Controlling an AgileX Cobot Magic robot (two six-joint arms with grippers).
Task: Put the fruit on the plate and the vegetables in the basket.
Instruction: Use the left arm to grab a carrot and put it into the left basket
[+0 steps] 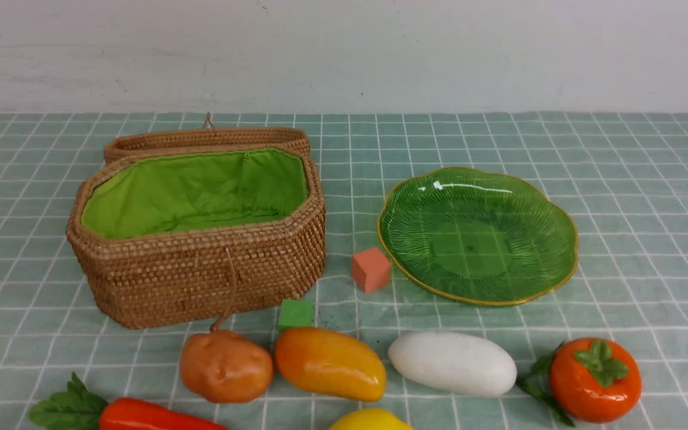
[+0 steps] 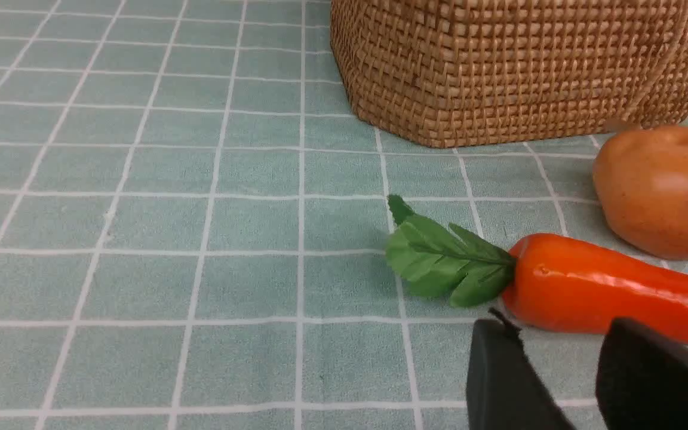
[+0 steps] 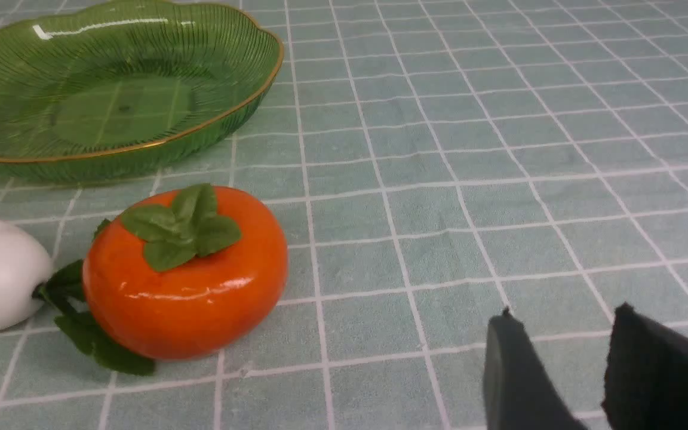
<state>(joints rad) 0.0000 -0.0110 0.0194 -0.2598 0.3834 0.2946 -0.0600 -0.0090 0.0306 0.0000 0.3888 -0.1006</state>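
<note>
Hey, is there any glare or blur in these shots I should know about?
Front view: soft even light, faint shadows, one white glare streak on the far side of the plate. Left wrist view: sheen along the carrot; the left tool is close and soft-edged. Right wrist view: another glare streak on the plate, gloss on the persimmon, the right tool slightly blurred.

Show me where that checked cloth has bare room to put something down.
Bare cloth lies right of the plate, behind the basket and plate toward the wall, and left of the basket. The near row is crowded: carrot, potato, mango, lemon, radish, persimmon, with the pink cube and green cube just behind.
</note>
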